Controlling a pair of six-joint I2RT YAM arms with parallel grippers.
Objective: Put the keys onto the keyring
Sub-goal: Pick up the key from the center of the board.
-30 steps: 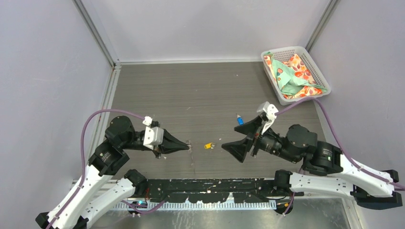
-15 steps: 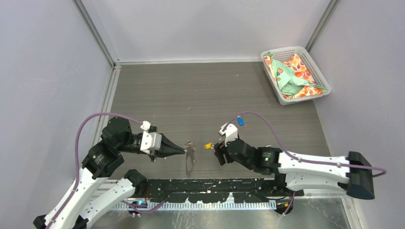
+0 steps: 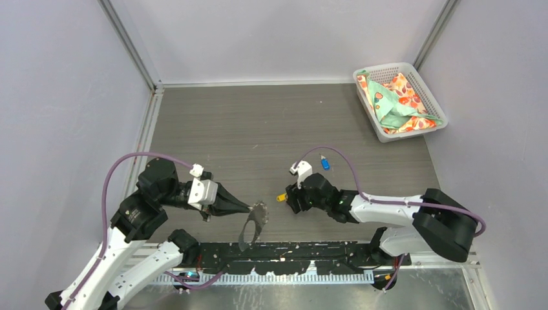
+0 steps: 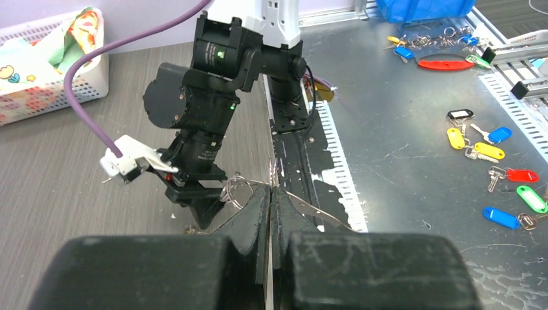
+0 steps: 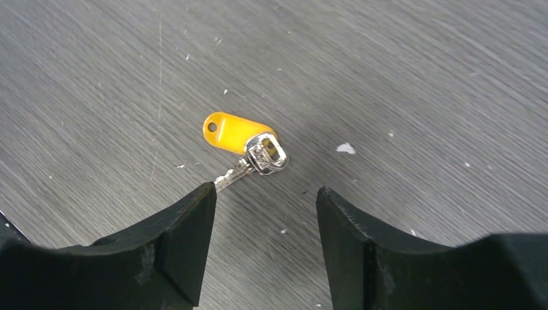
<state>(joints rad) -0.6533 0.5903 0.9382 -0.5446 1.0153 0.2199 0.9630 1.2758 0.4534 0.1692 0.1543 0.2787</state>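
My left gripper (image 3: 249, 208) is shut on the keyring (image 3: 253, 221), a thin grey loop that hangs from its fingertips above the table's near edge. In the left wrist view the cord (image 4: 315, 212) runs out of the closed left gripper (image 4: 272, 194), with small metal rings (image 4: 230, 190) on it. The yellow key (image 3: 281, 197) lies flat on the table. My right gripper (image 3: 291, 201) is low, right beside it. In the right wrist view the yellow key (image 5: 238, 134) lies just ahead of the open, empty right gripper (image 5: 265, 192). The blue key (image 3: 324, 163) lies further back.
A white basket (image 3: 419, 82) with a patterned cloth stands at the back right corner. Grey walls close in the left, back and right sides. The black base rail (image 3: 284, 253) runs along the near edge. In the left wrist view several spare keys (image 4: 491, 155) lie on the metal bench beyond.
My right arm has swung down and reached left, and its open gripper is now low beside the yellow key. My left gripper still holds the keyring above the table, so the loop hangs.
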